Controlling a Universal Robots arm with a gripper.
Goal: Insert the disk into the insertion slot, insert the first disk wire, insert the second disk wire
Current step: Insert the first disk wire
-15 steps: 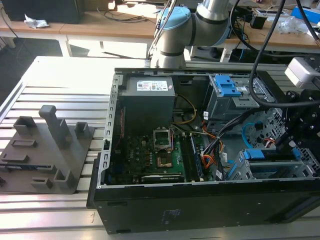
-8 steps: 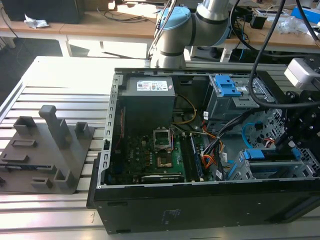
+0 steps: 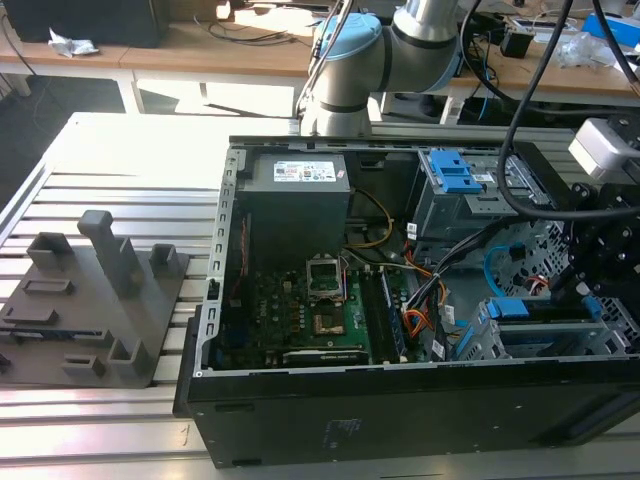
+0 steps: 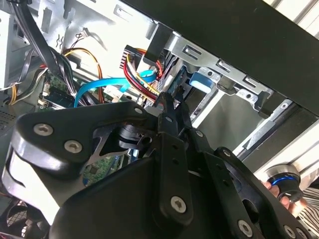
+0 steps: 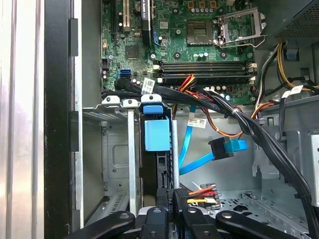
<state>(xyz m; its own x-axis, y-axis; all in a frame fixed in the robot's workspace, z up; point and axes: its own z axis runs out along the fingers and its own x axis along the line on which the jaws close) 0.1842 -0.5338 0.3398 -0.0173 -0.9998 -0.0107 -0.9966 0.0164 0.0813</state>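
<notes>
Insertion slot, the silver cage straight ahead of the pincer, holds the disk edge-on, its blue carrier end farthest away. Second disk wire curves just beside the disk. The pincer's tips are pressed together, pinching nothing visible.

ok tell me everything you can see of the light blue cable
The light blue cable is thin, flat and plastic-looking. In the first wrist view it emerges from under the black cable bundle, drops beside the blue-framed disk, then loops back up to a blue plug with a black piece, which seems to hang unplugged in open space.
</notes>
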